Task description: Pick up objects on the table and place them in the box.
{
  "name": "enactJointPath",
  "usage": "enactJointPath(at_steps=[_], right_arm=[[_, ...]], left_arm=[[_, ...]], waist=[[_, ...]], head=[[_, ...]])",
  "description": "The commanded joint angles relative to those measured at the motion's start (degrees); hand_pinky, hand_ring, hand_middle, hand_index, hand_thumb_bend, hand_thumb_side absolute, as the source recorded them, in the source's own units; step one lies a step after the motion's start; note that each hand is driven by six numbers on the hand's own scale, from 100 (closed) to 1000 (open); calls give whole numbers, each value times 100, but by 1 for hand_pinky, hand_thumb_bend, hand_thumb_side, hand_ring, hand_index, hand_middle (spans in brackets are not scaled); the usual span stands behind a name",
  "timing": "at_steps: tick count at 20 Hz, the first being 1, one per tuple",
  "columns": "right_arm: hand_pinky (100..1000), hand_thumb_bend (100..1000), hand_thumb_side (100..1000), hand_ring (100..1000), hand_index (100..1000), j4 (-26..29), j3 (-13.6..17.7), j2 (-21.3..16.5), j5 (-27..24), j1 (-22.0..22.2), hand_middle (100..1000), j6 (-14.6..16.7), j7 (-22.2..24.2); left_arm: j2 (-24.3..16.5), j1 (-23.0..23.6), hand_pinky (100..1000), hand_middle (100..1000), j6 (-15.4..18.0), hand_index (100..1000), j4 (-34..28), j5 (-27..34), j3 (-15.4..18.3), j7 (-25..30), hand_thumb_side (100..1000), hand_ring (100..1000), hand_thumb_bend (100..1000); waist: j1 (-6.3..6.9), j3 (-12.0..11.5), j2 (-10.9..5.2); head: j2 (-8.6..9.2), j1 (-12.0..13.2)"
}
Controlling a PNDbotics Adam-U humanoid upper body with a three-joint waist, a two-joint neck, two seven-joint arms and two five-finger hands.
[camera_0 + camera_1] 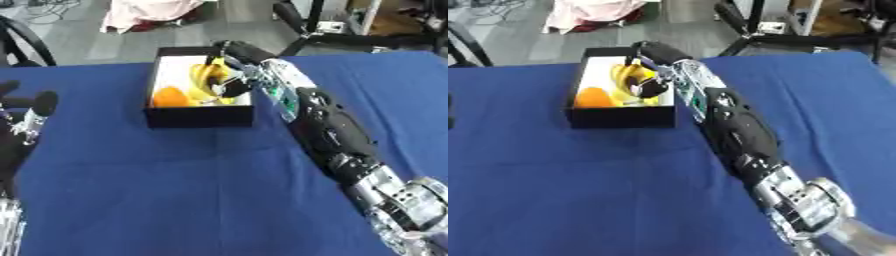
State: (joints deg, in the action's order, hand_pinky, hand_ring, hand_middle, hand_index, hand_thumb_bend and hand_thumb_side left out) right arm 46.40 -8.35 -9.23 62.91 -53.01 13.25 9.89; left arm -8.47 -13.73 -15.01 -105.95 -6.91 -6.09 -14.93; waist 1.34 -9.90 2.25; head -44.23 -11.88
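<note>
A black box (199,116) with a white inside stands at the far middle of the blue table. In it lie an orange (170,96) at the front left and a yellow banana (206,77) towards the right. My right hand (241,55) reaches over the box's right rim from the near right. Its dark fingers are curled round the banana inside the box. Part of the banana is hidden behind them. My left hand (35,107) rests at the left edge with its fingers up and relaxed, holding nothing.
The blue cloth (175,190) covers the whole table around the box. My right forearm (337,135) lies across the table's right half. Beyond the far edge are a pink bundle (153,12) and black stand legs (302,30) on the floor.
</note>
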Motion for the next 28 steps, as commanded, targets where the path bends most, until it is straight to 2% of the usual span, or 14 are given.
enactJointPath(at_steps=[1, 3, 4, 5, 9, 10, 14, 16, 17, 19, 24, 28], right_arm=[[925, 100, 806, 870, 979, -258, 9, -29, 339, -179, 908, 50, -340], [929, 100, 804, 877, 983, -273, 16, -48, 534, -176, 924, 105, -536], [928, 100, 771, 876, 984, -249, 30, -67, 606, -168, 925, 133, -632], [925, 100, 675, 872, 983, -193, 41, -98, 630, -157, 921, 166, -727], [891, 100, 130, 831, 942, 291, 91, -327, 376, -75, 850, 422, -1104], [877, 100, 100, 815, 926, 445, 126, -406, 283, -22, 824, 514, -1202], [843, 100, 120, 778, 894, 1053, 378, -719, -90, 402, 768, 885, -1578], [828, 100, 215, 756, 879, 1361, 525, -851, -279, 698, 735, 1073, -1768], [818, 100, 323, 744, 869, 1515, 601, -894, -374, 850, 708, 1159, -1863], [806, 100, 453, 730, 858, 1822, 697, -944, -563, 1155, 681, 1279, -2052], [778, 100, 509, 708, 829, 2540, 847, -802, -1005, 1873, 655, 1191, -2493], [759, 100, 514, 685, 819, 3133, 830, -617, -1376, 2476, 627, 905, -2804]], left_arm=[[-21, -90, 596, 547, 9, 813, -106, 2, 4, 12, 611, 500, 926], [-29, -83, 596, 547, 12, 813, -104, 1, 5, 10, 613, 500, 926], [-34, -77, 596, 547, 13, 813, -102, -1, 8, 6, 613, 500, 926], [-43, -68, 596, 547, 13, 813, -100, -2, 14, -1, 613, 500, 925], [-90, -10, 595, 546, 21, 811, -78, -11, 55, -55, 609, 499, 920], [-104, 4, 594, 542, 34, 808, -73, -13, 68, -88, 606, 496, 917], [-190, 89, 592, 539, 99, 807, -40, 18, 120, -275, 602, 494, 912], [-213, 119, 591, 538, 141, 805, -22, 41, 132, -358, 600, 493, 911], [-223, 132, 591, 536, 166, 804, -16, 49, 135, -396, 599, 492, 908], [-236, 160, 590, 535, 220, 803, -3, 70, 140, -476, 598, 490, 907], [-253, 198, 590, 536, 307, 801, 64, 115, 174, -686, 592, 492, 907], [-265, 215, 589, 537, 351, 800, 107, 150, 186, -815, 591, 492, 907]], waist=[[39, 3, 18], [27, 19, 13], [21, 30, 10], [9, 52, 5], [-58, 208, -15], [-78, 246, -18], [-204, 509, -23], [-255, 643, -1], [-276, 715, 16], [-301, 825, 43], [-330, 1068, 108], [-318, 1170, 137]], head=[[11, 11], [11, 27], [11, 38], [11, 61], [11, 220], [11, 276], [11, 544], [11, 672], [11, 744], [11, 880], [11, 1295], [11, 1573]])
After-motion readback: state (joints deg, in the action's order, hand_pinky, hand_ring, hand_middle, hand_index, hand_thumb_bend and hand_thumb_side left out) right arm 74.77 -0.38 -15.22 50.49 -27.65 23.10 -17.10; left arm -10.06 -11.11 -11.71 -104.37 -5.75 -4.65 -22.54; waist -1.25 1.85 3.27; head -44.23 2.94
